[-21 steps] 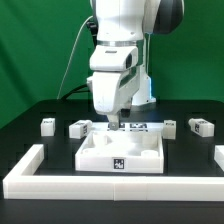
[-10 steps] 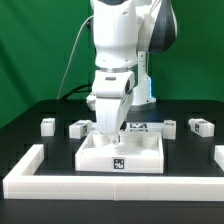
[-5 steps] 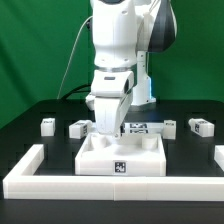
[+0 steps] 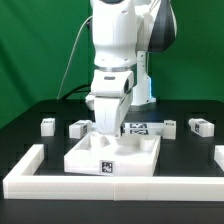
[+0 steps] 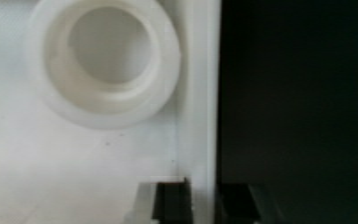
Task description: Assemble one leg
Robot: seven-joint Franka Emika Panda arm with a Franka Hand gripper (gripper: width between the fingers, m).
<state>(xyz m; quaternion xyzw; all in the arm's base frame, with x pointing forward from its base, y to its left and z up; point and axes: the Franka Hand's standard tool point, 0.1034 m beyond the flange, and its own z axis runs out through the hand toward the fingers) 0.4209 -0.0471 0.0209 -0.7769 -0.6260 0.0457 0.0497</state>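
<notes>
Four small white tagged legs stand in a row at the back: two on the exterior view's left (image 4: pixel 46 125) (image 4: pixel 78 128) and two on its right (image 4: pixel 168 126) (image 4: pixel 201 127). None is held. My gripper (image 4: pixel 110 133) points down at the middle of the back wall of the large white square tray-like part (image 4: pixel 115 160). In the wrist view my gripper (image 5: pixel 206 203) straddles the tray's thin wall (image 5: pixel 199 100), one dark finger (image 5: pixel 171 202) on each side, shut on it. A round socket (image 5: pixel 105 60) of the tray shows beside the wall.
The long white L-shaped border wall (image 4: pixel 25 168) runs along the exterior view's left and front, with another piece at the right edge (image 4: pixel 217 160). The marker board (image 4: pixel 138 127) lies behind the tray. A green screen backs the black table.
The tray's front left corner has swung toward the front and the exterior view's left while my gripper holds its back wall. The legs have not moved.
</notes>
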